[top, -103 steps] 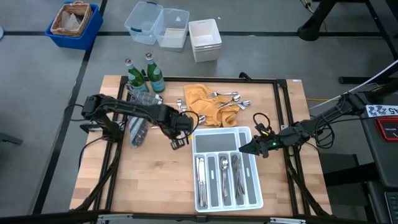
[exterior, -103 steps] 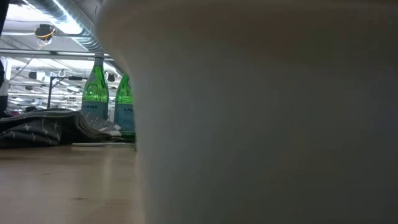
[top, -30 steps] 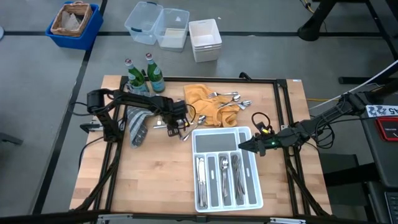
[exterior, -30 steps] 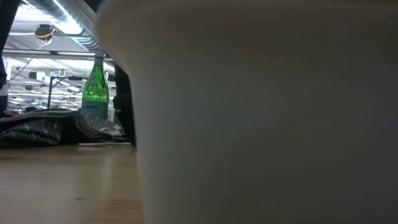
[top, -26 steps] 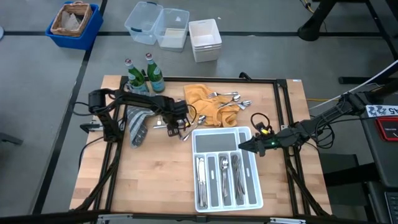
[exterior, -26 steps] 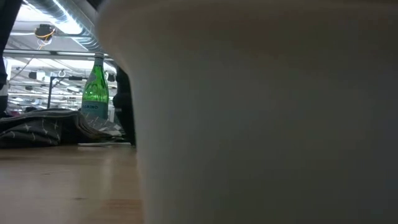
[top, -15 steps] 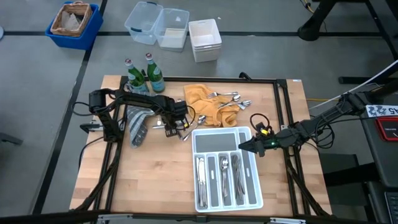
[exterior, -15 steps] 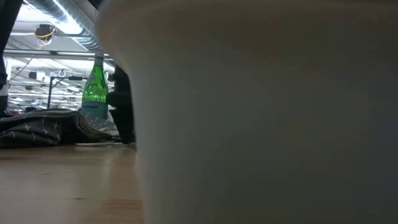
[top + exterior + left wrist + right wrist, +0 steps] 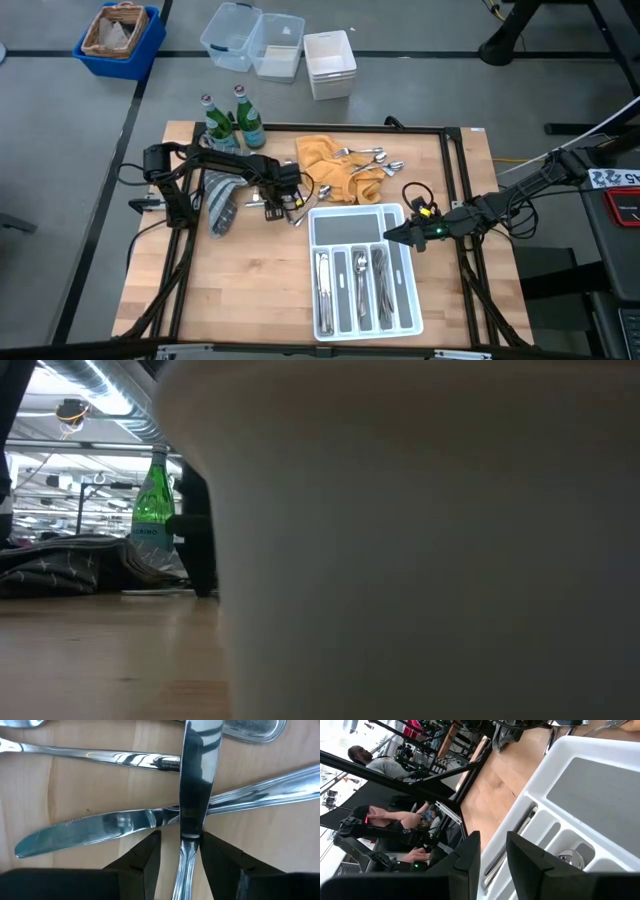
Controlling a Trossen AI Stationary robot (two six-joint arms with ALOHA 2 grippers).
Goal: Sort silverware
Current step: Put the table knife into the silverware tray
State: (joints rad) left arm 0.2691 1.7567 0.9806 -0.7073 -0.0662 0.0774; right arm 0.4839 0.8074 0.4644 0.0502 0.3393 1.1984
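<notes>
Loose silverware lies on the wood left of the white tray. In the left wrist view one knife lies crossed over another knife, with a third handle beyond them. My left gripper points straight down and is open, one finger on either side of the upper knife where blade meets handle. More spoons rest on an orange cloth. Sorted pieces lie in the tray's slots. My right gripper hangs open and empty at the tray's right edge.
Two green bottles stand at the table's far left, with a grey patterned cloth beside the left arm. The tray's white wall fills most of the low view. Plastic bins stand beyond the table. People show in the room behind.
My left gripper has rolled a little about its downward-pointing line above the crossed knives, moving down and sideways and opening partway. The silverware has not moved.
</notes>
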